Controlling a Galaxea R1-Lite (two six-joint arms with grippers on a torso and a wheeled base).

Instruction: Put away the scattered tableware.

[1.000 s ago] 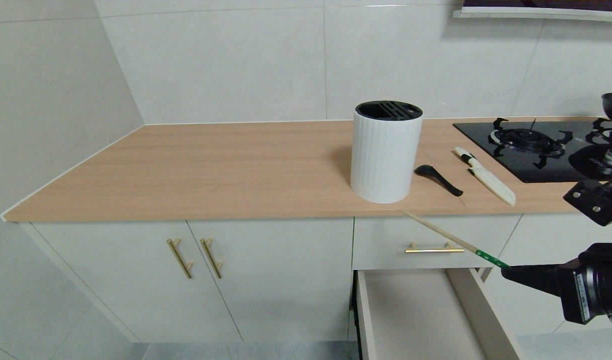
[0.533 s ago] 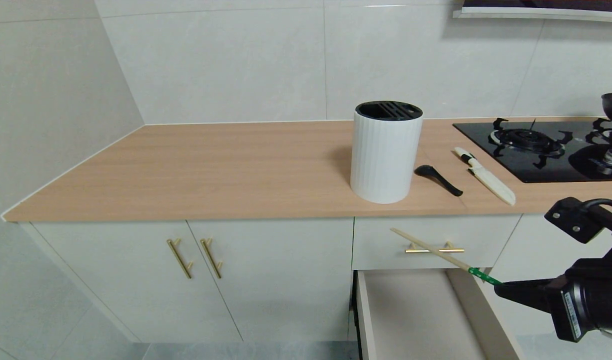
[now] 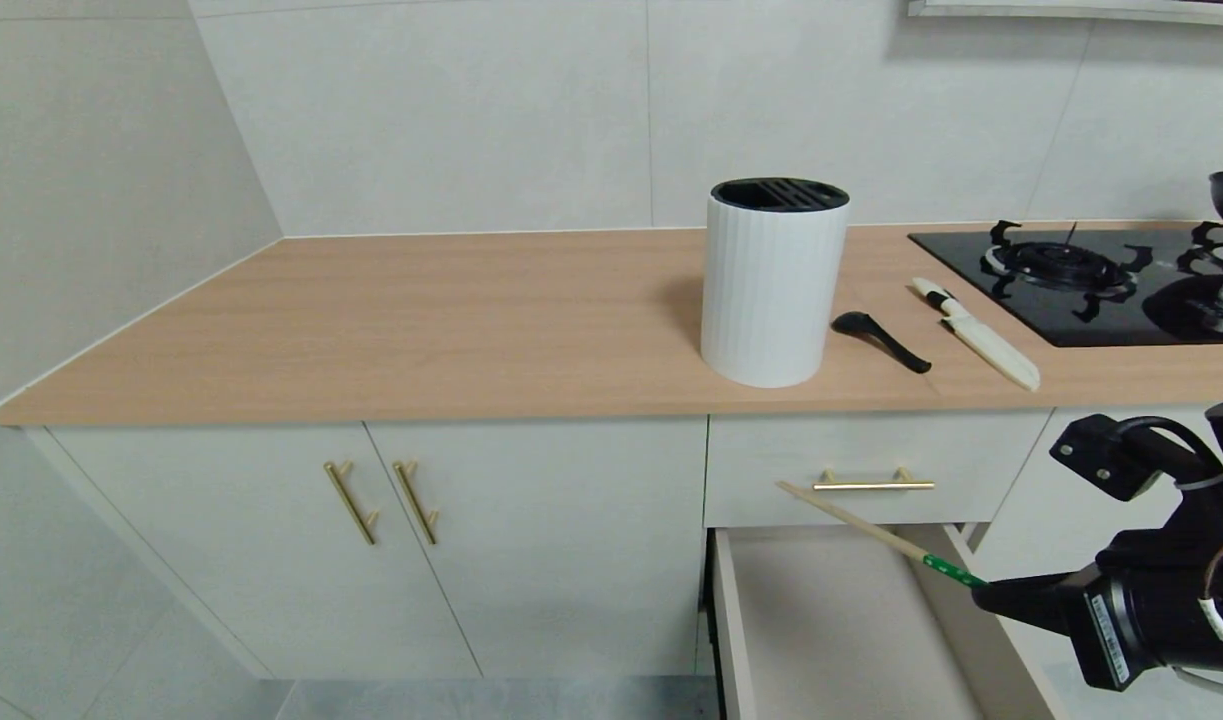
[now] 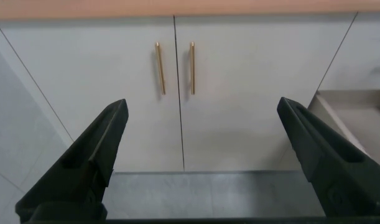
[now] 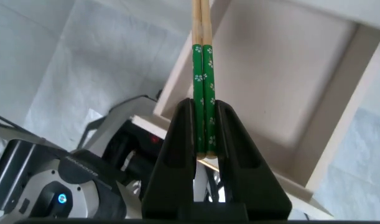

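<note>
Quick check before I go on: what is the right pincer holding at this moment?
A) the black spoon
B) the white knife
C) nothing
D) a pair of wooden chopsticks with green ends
D: the right pincer is shut on the pair of wooden chopsticks with green ends, while the black spoon and the white knife lie on the wooden countertop.

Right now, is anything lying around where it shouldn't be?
Yes. A black spoon and a knife lie loose on the counter beside the white holder, not put away. The drawer below is open, and the right gripper holds chopsticks above it.
</note>
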